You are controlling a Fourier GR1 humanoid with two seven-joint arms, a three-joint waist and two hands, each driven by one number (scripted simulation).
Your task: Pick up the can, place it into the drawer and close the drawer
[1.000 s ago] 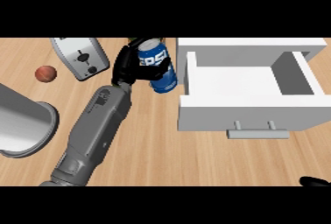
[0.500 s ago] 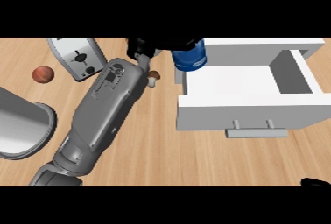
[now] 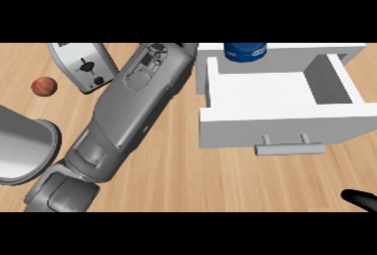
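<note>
The blue can [image 3: 245, 51] shows at the view's top edge, over the back wall of the open white drawer [image 3: 221, 119]; only its lower part is seen, and whether it touches the drawer I cannot tell. My left forearm [image 3: 132, 109] stretches from the lower left up to the top edge beside the can. The left hand itself is cut off by that edge. The drawer's inside is bare white, and its grey handle [image 3: 289, 148] faces me. My right hand [image 3: 361, 199] rests at the lower right corner, only a black finger showing.
A grey toaster-like appliance [image 3: 85, 64] lies at the upper left, with a small red-brown ball [image 3: 44, 86] beside it. A large grey metal pot [image 3: 22, 149] lies on its side at the left edge. Wooden counter [image 3: 221, 179] surrounds the drawer.
My left arm has carried the can up and to the right, from beside the drawer's left wall to above its back. The left hand has passed out of the top of the view.
</note>
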